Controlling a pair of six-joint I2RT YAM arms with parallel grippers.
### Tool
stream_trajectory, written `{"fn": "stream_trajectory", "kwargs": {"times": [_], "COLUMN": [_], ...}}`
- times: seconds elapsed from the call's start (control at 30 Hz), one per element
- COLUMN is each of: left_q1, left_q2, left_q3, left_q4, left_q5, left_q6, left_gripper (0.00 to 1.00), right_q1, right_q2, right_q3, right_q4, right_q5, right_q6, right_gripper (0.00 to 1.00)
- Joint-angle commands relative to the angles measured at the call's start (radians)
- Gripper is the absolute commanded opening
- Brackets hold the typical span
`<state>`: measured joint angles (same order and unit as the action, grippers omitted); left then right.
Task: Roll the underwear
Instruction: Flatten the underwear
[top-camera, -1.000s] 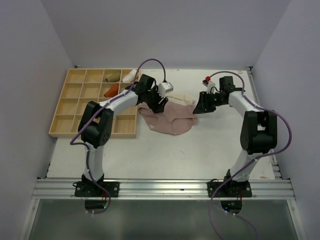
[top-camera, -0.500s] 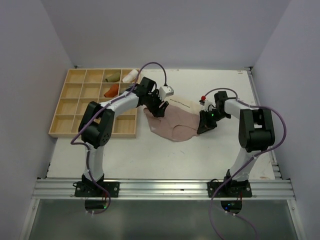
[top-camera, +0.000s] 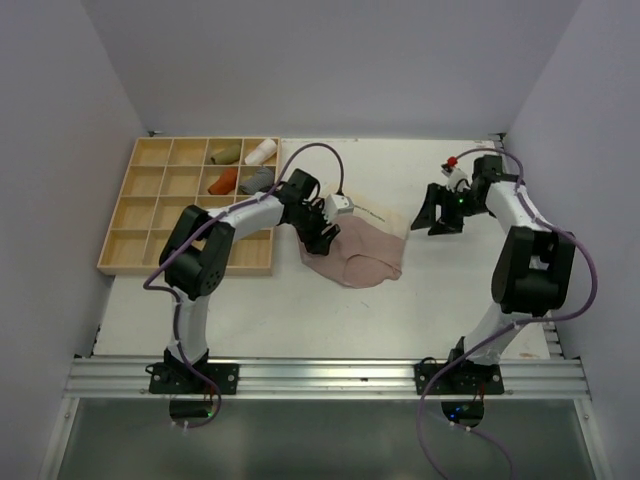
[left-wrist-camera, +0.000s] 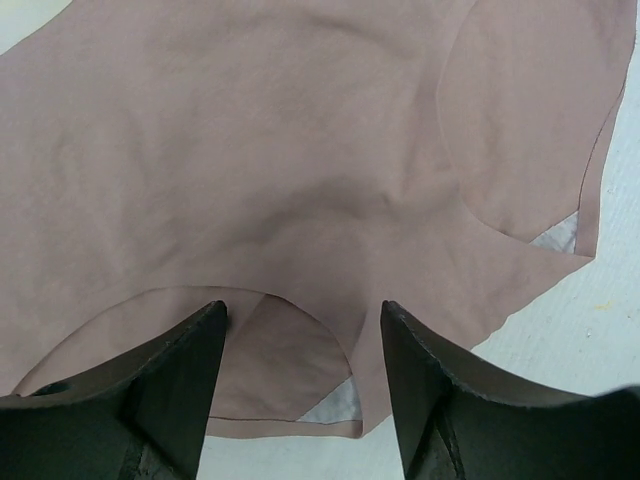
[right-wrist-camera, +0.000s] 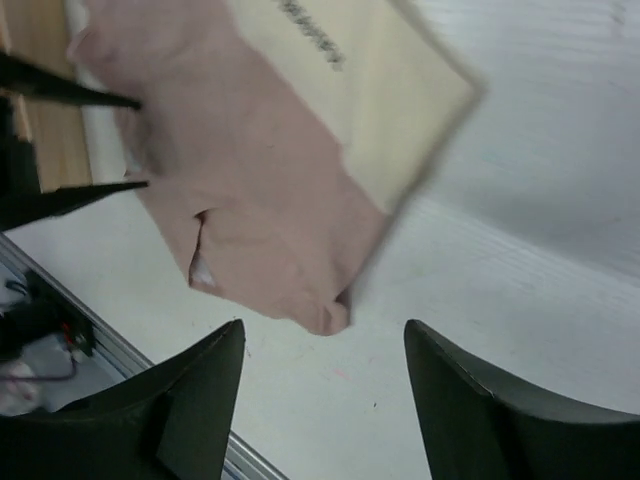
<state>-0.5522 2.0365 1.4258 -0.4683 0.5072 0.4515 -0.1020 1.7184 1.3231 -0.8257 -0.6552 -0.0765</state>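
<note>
Over the beige underwear (top-camera: 360, 252), left jaws gape, right jaws open nearby; only overhead shows the rust-orange underwear (top-camera: 224, 181).

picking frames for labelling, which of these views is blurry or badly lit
Right wrist view: motion-blurred, edges of the pale pink underwear and the cream sheet smeared, its print unreadable. Left wrist view: sharp, hems crisp, though the near fingers are dark. Top external view: soft, even light, no glare.

Beige-pink underwear (top-camera: 362, 255), white table (top-camera: 300, 312)
</note>
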Motion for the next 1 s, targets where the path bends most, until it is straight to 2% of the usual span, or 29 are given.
{"fn": "stream_trajectory", "kwargs": {"times": [0.0,0.07,0.17,0.37,0.47,0.6,0.77,0.87,0.9,0.97], "left_q1": [0.006,0.006,0.005,0.006,0.005,0.006,0.006,0.008,0.009,0.011], "left_q2": [-0.068,-0.076,-0.096,-0.102,-0.099,-0.087,-0.078,-0.073,-0.075,-0.075], "left_q3": [0.001,-0.010,-0.044,-0.064,-0.056,-0.036,-0.031,-0.036,-0.037,-0.038], "left_q4": [0.007,0.019,0.046,0.043,0.043,0.034,0.033,0.031,0.031,0.030], "left_q5": [0.007,-0.001,-0.009,-0.036,-0.039,-0.067,-0.104,-0.118,-0.121,-0.122], "left_q6": [0.035,0.036,0.044,0.041,0.036,0.035,0.029,0.026,0.026,0.026], "left_gripper": [0.67,0.67,0.68,0.68,0.68,0.68,0.68,0.68,0.68,0.68], "right_q1": [-0.091,-0.093,-0.091,-0.071,-0.054,-0.016,0.010,0.008,0.008,0.001], "right_q2": [0.122,0.135,0.127,0.164,0.191,0.272,0.343,0.354,0.349,0.317], "right_q3": [-0.053,-0.073,-0.125,-0.143,-0.145,-0.107,-0.085,-0.091,-0.085,-0.068], "right_q4": [0.028,0.075,0.257,0.428,0.485,0.514,0.563,0.609,0.597,0.553], "right_q5": [-0.058,-0.086,-0.100,0.009,0.074,0.147,0.151,0.137,0.140,0.149], "right_q6": [0.194,0.263,0.386,0.474,0.504,0.514,0.527,0.528,0.517,0.466], "right_gripper": [0.70,0.71,0.68,0.58,0.52,0.49,0.47,0.33,0.20,0.08]}}
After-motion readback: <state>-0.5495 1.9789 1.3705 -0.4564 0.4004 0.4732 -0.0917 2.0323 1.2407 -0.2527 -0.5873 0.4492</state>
